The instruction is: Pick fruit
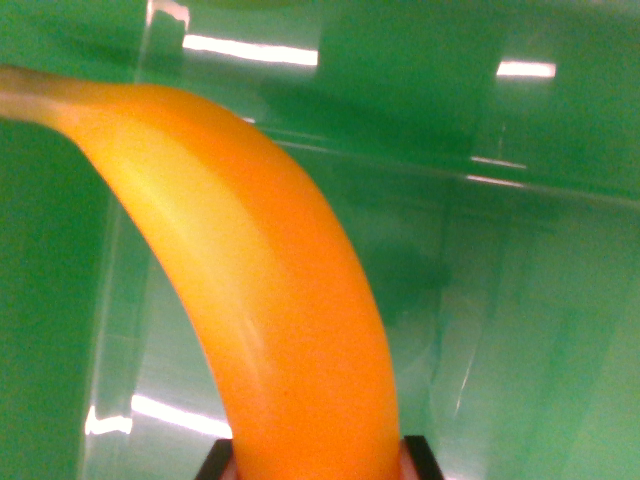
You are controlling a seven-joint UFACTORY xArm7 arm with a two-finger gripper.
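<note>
No brand, label or writing readable anywhere in the wrist view.

At the bottom edge, two dark finger tips of the gripper (318, 462) just visible, one on each side of the banana (270, 300): a black corner at the wrist view's left of the fruit's lower end, another at the wrist view's right. Pressed against the fruit's flanks on both sides, so clamped on the banana, spread only as wide as the fruit's thickness there. Rest of the fingers cut off by the frame.

Fills the middle of the view, very close to the camera and somewhat blurred. Bright orange-yellow skin, paler yellow streak of light along the left flank. Long axis curving from the bottom centre, between the finger tips, upward and then bending over to the wrist view's upper left. Narrows there into a duller, brownish-green stem (30, 90) that runs off the left edge. Convex side toward the wrist view's right, concave side toward the lower left. Opposite end hidden below the frame.

Behind the fruit, a green surface (520, 330) seen through or bounded by clear, glossy panels (430, 120), with straight edges crossing the upper half and a vertical edge at the left. White bars of reflected light (250, 48) at the top, upper right and lower left. Whether box or bin wall, cannot tell.
</note>
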